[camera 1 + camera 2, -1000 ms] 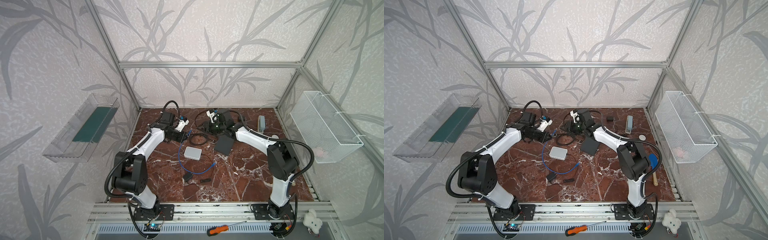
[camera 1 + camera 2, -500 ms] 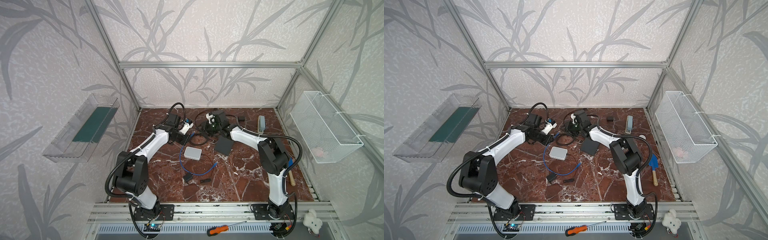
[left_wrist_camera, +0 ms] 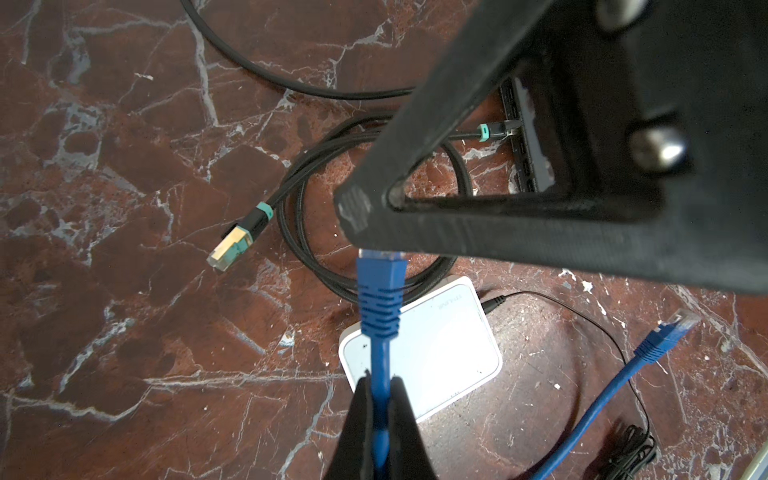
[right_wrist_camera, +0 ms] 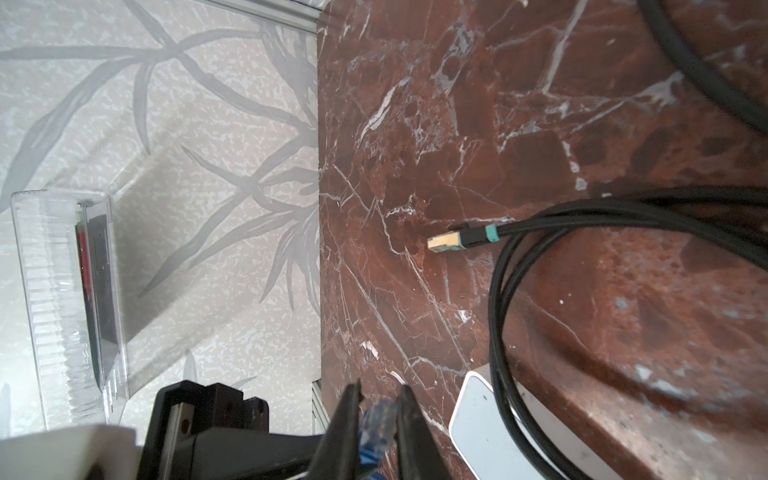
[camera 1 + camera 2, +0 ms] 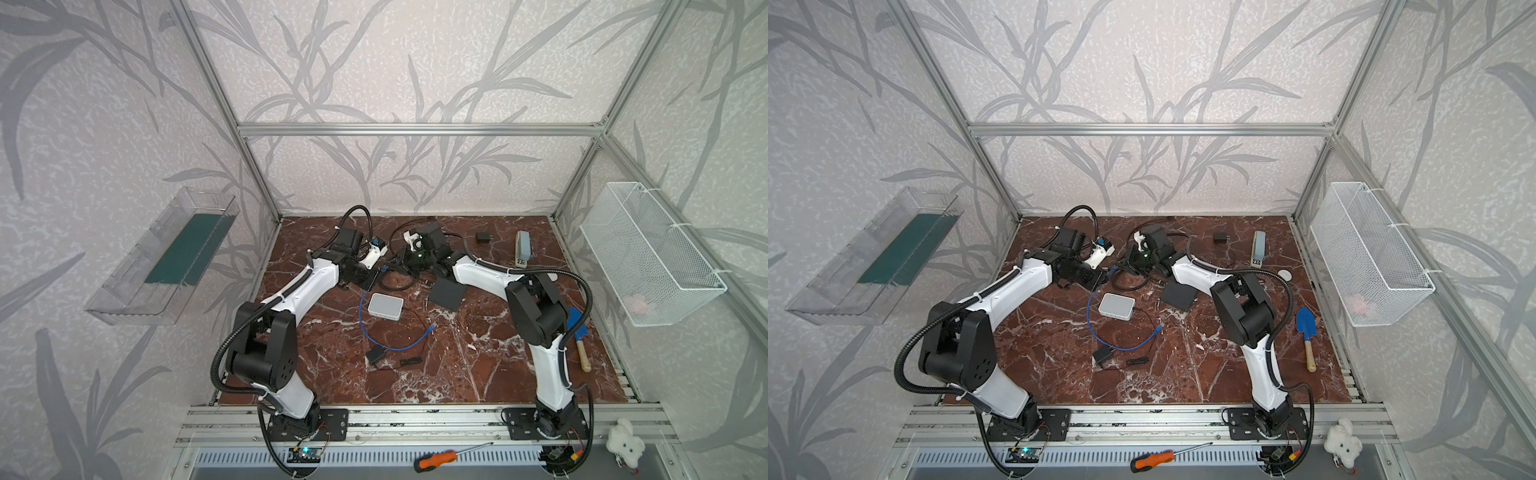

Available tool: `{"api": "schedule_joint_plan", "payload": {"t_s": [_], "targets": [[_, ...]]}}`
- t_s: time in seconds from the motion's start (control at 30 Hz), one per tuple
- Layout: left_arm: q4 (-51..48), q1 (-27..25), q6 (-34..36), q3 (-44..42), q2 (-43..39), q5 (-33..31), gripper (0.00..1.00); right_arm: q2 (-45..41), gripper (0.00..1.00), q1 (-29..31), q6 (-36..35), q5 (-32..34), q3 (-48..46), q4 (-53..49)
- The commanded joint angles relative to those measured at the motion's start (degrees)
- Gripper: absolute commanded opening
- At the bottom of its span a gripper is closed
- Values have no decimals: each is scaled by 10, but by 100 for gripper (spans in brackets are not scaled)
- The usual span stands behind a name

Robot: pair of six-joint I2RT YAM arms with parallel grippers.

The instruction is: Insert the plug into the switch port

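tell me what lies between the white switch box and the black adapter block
The blue cable curves across there, between the white switch box and the adapter block; both top views show it.

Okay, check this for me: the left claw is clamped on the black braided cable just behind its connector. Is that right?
Not quite. The left claw is clamped on the blue cable just behind its connector, not the black braided cable, which lies coiled on the tabletop. The left wrist view shows it.
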Motion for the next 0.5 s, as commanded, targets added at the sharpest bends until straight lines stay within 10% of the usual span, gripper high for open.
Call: {"api": "schedule_joint_plan", "payload": {"t_s": [0.0,0.23,0.47], "targets": [[14,-2,-4,-8,-1,-17,9,-5,13,1,-1,-10,-5,19],[65,-1,-66,-24,6,8,32,-8,10,4,3,-29,-25,47],[117,2,-107,-47,10,30,33,-10,9,6,-1,-42,-29,51]]}}
